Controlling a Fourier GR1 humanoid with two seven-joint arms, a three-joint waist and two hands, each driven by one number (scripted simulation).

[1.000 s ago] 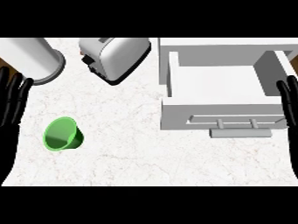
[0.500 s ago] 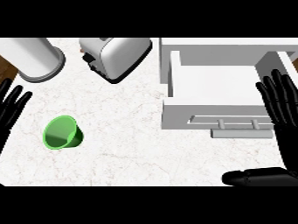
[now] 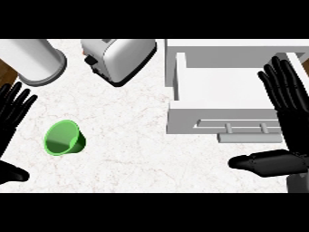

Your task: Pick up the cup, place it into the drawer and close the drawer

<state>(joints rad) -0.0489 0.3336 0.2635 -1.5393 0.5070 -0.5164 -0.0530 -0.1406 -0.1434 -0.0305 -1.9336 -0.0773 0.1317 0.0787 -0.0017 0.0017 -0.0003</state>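
My rig's visible body, head view. Left hand (image 3: 4, 118): matte black all over, with slender segmented fingers (image 3: 17, 97) whose joints show as faint ridges; its thumb (image 3: 8, 173) is a thicker, rounded black lobe. Right hand (image 3: 300, 118): the same black finish, a long flat palm and ridged, segmented fingers (image 3: 281, 78) with rounded tips; its thumb (image 3: 267, 163) is stout, glossy and made of blunt sections. Behind the right hand I see a short piece of dark grey forearm (image 3: 304, 182). I make out no cables, screws or markings.
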